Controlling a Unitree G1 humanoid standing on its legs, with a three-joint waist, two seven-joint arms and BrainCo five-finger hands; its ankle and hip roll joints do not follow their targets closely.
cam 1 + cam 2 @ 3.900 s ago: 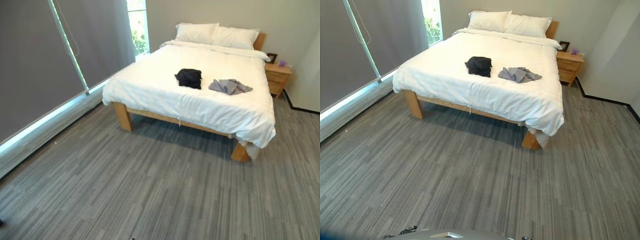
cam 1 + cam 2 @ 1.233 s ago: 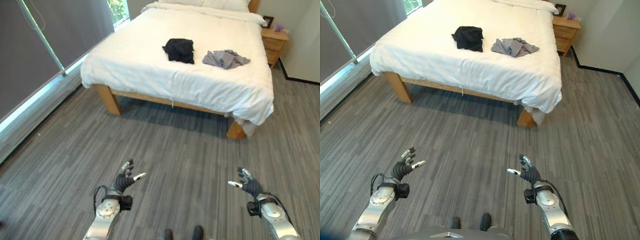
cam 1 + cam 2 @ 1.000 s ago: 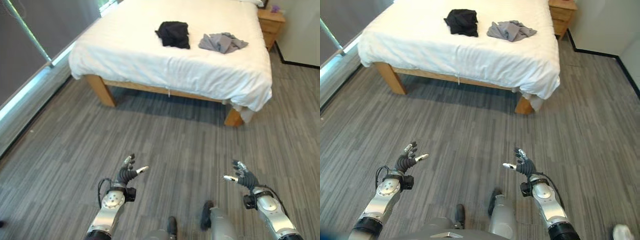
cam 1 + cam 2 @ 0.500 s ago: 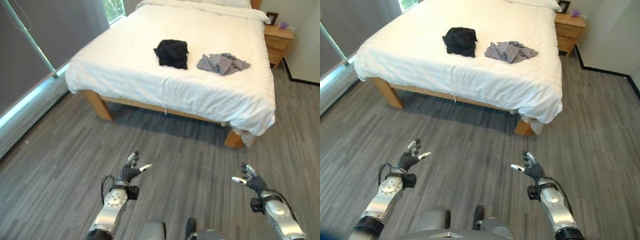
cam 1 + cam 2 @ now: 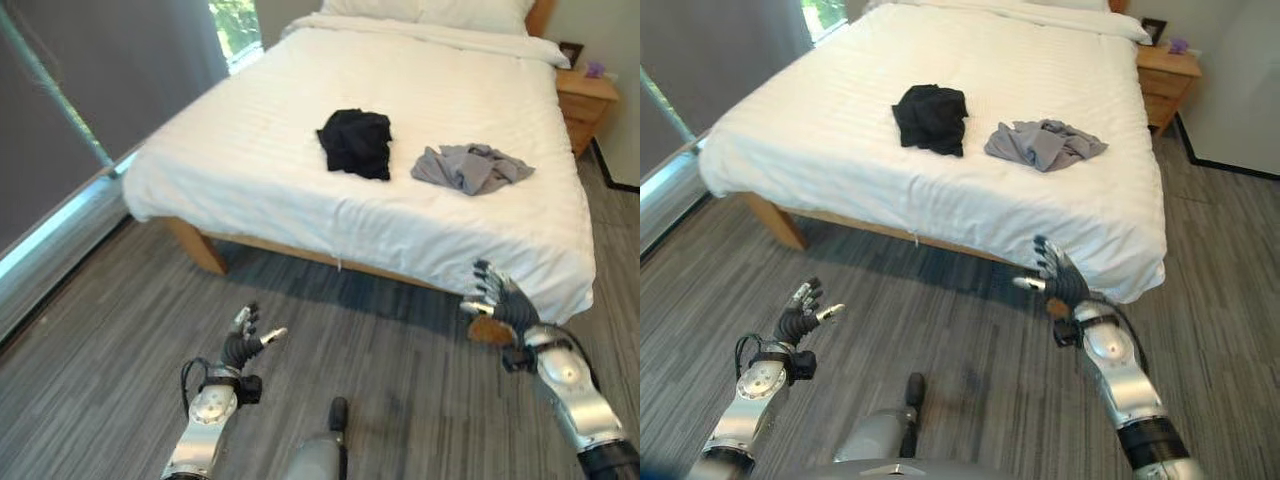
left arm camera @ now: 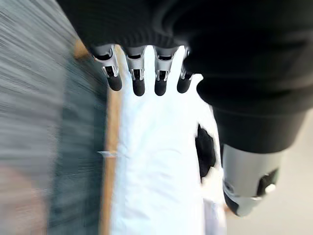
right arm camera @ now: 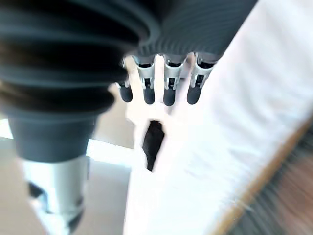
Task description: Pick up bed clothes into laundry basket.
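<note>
Ahead, 2 garments lie on the bed (image 5: 250, 150): black clothes (image 5: 356, 142) and, just beside them, grey clothes (image 5: 470, 167). I hold my left hand (image 5: 241, 348) low and my right hand (image 5: 500, 303) nearer the mattress edge, both released and empty, ready to reach.

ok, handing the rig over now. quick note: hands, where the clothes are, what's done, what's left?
Left hand: open, empty, low over the floor short of the bed.
Right hand: open, empty, raised near the bed's near corner.
Black garment and grey garment both lie on the white cover, side by side, black one to the left. Neither is touched.
Done: nothing picked up yet.
Left: reach the bed, take both garments, put them in the laundry basket. I see no basket in these views, so locate it first.
</note>
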